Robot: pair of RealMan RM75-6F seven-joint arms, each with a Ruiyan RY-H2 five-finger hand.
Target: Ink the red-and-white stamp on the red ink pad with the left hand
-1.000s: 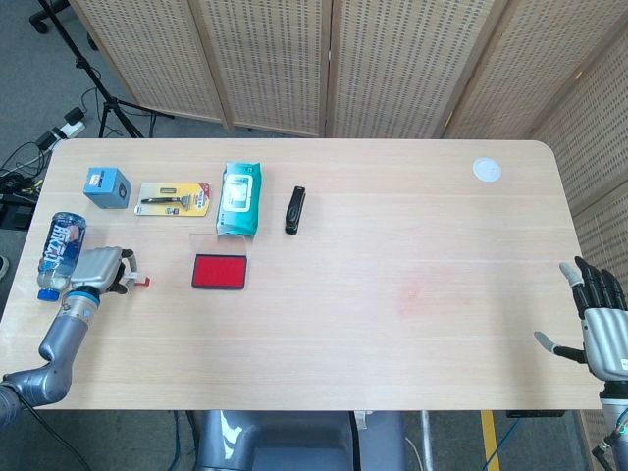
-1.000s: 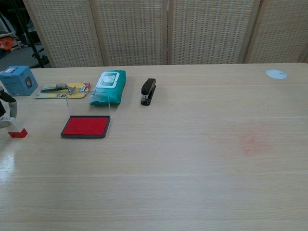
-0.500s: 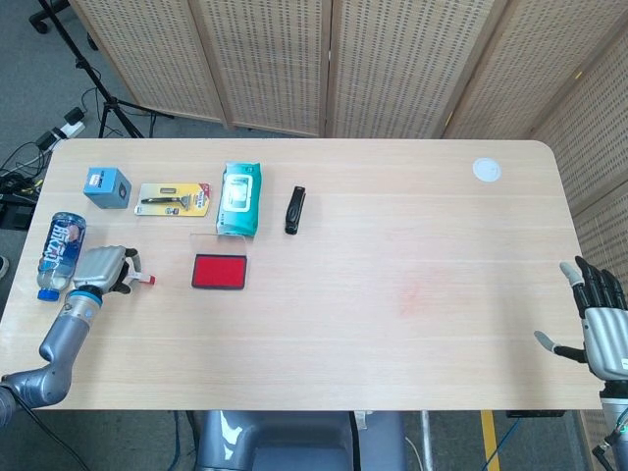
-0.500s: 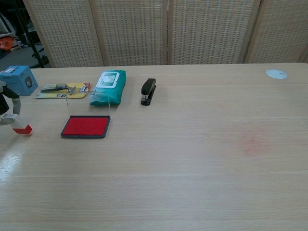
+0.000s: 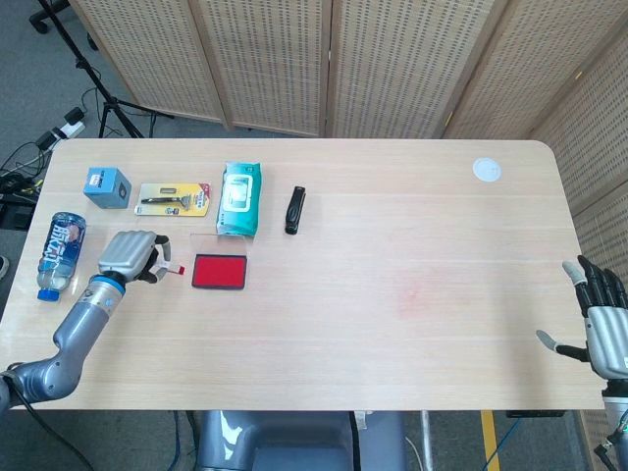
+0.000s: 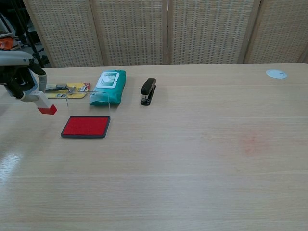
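My left hand (image 5: 130,255) (image 6: 18,77) holds the red-and-white stamp (image 5: 174,266) (image 6: 44,103) above the table, its red end pointing down and to the right. The stamp hangs just left of the red ink pad (image 5: 219,272) (image 6: 85,126), which lies flat with its clear lid standing open behind it. My right hand (image 5: 605,322) hovers open past the table's right front corner, seen only in the head view.
Behind the pad lie a packaged razor (image 5: 174,198), a teal wipes pack (image 5: 238,198) and a black stapler (image 5: 294,209). A blue box (image 5: 106,186) and a water bottle (image 5: 59,253) sit at the left edge. A white disc (image 5: 486,170) lies far right.
My left hand has lifted the stamp off the table and carried it right, toward the ink pad. The right hand has barely moved.
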